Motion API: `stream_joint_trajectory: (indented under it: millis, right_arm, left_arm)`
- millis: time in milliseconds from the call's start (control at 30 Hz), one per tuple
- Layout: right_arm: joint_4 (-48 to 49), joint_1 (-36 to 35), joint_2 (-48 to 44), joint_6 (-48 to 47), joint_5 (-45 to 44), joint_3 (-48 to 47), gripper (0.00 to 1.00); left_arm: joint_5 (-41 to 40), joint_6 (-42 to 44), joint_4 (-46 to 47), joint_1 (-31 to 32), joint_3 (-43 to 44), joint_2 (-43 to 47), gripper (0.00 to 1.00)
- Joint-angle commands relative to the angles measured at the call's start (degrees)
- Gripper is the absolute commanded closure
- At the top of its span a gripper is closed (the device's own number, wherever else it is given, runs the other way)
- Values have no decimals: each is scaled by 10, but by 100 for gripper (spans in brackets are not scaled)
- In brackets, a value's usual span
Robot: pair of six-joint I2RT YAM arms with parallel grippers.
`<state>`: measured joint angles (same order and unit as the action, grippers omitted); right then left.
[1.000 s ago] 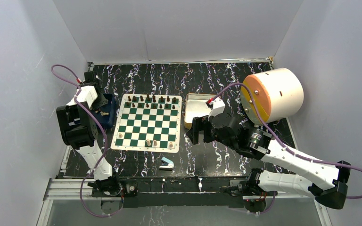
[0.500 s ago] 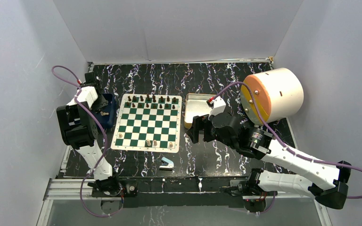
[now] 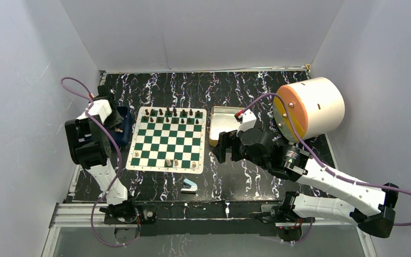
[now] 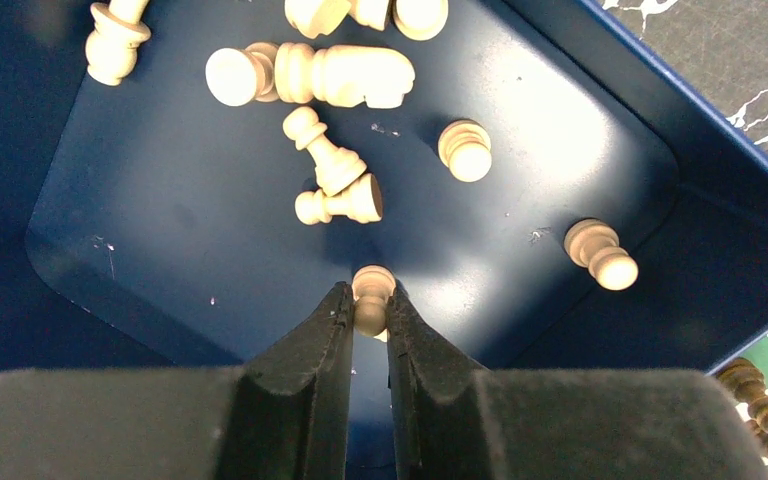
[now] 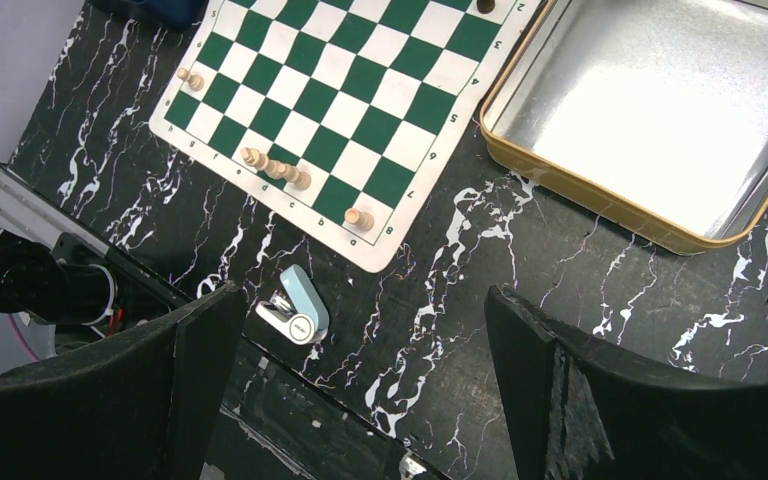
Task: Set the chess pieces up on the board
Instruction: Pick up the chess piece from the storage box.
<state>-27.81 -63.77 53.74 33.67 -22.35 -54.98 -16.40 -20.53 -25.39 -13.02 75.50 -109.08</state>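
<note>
The green and white board (image 3: 167,140) lies in the middle of the table, with dark pieces (image 3: 173,113) along its far row and a few pale pieces (image 3: 175,162) near its front edge. My left gripper (image 4: 368,308) is over the dark blue tray (image 4: 600,150), shut on a pale pawn (image 4: 373,290) at its fingertips. Several pale pieces (image 4: 335,180) lie loose in the tray. My right gripper (image 5: 360,340) is wide open and empty, above the table right of the board (image 5: 340,110).
An open silver tin (image 3: 222,124) sits right of the board. A large white cylinder with an orange face (image 3: 310,107) stands at the back right. A small blue-and-white stapler-like object (image 3: 189,186) lies in front of the board.
The left arm has shifted slightly at the tray. The right arm has not moved.
</note>
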Motion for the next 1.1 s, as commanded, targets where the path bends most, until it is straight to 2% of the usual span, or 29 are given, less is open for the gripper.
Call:
stream_joint_trajectory:
  millis: [0, 600, 1067]
  right_arm:
    - [14, 1, -8, -3, -11, -27, 1]
    - [6, 1, -25, 11, 8, -18, 1]
    - [9, 1, -39, 35, 22, -5, 1]
  left_arm:
    - [-11, 1, -18, -3, 20, 12, 90]
    - [-10, 16, -74, -3, 68, 70, 92]
    - [64, 20, -120, 13, 65, 131, 92]
